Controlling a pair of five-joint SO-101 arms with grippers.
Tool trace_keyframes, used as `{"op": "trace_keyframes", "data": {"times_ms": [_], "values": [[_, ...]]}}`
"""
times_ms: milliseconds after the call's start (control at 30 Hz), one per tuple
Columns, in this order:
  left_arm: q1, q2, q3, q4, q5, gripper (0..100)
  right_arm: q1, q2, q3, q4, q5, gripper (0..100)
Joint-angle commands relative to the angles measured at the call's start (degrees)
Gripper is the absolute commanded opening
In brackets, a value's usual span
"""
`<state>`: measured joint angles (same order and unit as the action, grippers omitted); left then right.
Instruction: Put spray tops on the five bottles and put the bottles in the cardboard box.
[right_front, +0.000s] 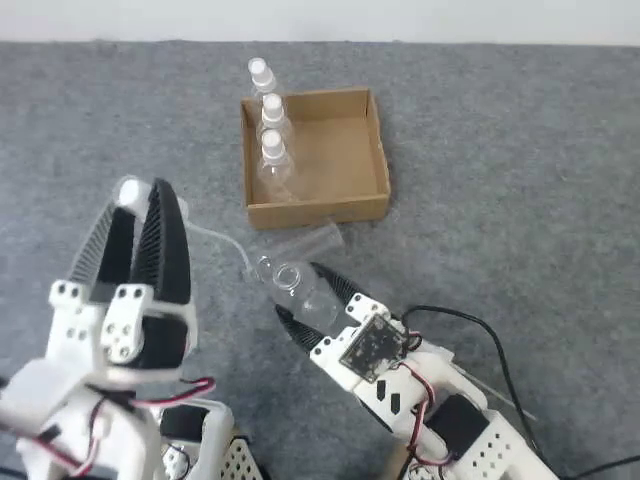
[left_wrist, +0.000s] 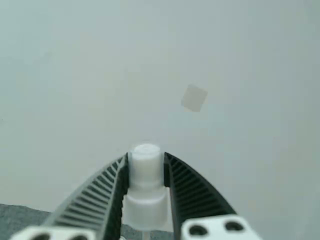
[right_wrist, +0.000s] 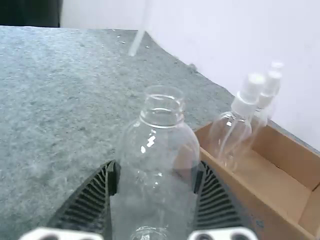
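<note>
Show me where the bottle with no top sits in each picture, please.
High view: the open bottle is mid-picture, just below the cardboard box, in the right tool.
Right wrist view: centre foreground, between that tool's fingers.
Left wrist view: faces a wall over a held spray top instead.
Shared landmark: the cardboard box.

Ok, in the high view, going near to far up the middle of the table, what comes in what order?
Uncapped bottle in the right claw → clear plastic piece lying flat → cardboard box with capped bottles along one wall.
</note>
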<state>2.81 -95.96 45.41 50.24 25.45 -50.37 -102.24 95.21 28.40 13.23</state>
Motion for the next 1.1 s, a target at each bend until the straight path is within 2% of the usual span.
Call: {"op": "trace_keyframes", "data": {"times_ms": [0, 333, 900, 967, 1067], "values": [[2.9, -2.5, 1.5, -1.8, 0.3, 1, -1.1, -1.5, 1.1, -1.2, 1.3, 0.6], [7.1, -5.6, 5.4, -4.0, 0.2, 1, -1.2, -1.5, 1.1, -1.2, 1.3, 0.6], [7.7, -5.8, 10.0, -2.9, 0.2, 1, -1.2, -1.5, 1.1, -1.2, 1.0, 0.6], [9.8, -5.8, 11.0, -2.5, -0.3, 1, -1.0, -1.5, 1.1, -1.3, 1.0, 0.6], [14.3, -5.8, 12.5, -2.3, -4.6, 1, -0.9, -1.6, 1.1, -1.5, 1.0, 0.6]]}}
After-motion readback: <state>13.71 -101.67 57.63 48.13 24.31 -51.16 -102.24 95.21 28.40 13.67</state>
